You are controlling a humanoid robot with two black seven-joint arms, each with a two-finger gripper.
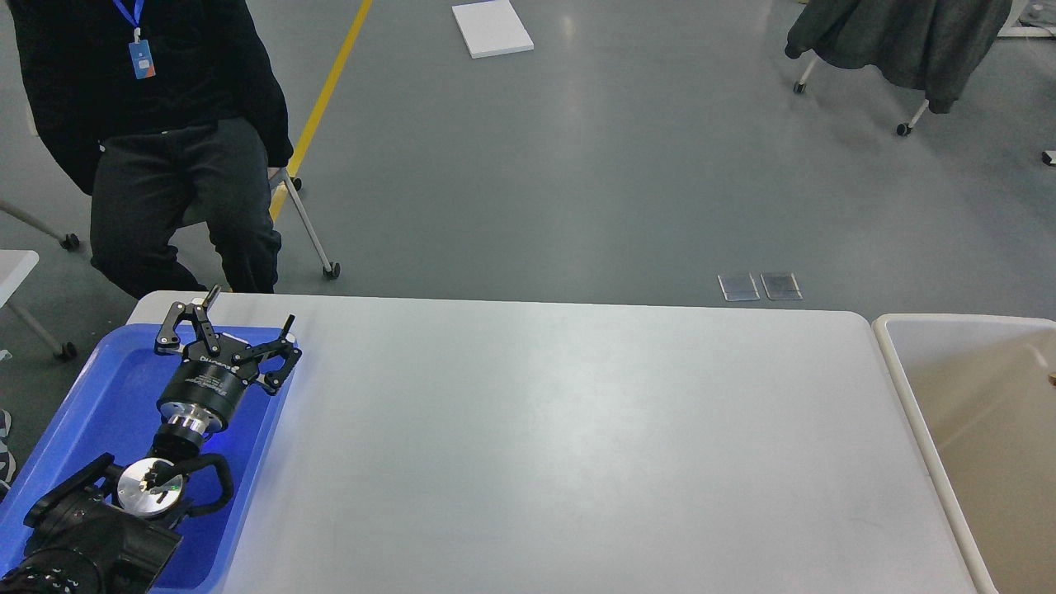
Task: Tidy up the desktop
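The desktop (pixel 561 429) is a wide, plain light grey-white tabletop with rounded corners, and nothing lies on its bare surface. My left gripper (pixel 249 309) hovers over the far end of the blue tray at the table's left edge. Its two fingers are spread wide apart and hold nothing. My left arm comes in from the lower left corner. My right gripper is not in view.
A blue plastic tray (pixel 99 396) sits at the table's left end under my left arm. A beige rimmed bin (pixel 907 388) stands off the table's right end. A person in black (pixel 157 148) sits on a chair just beyond the far left corner.
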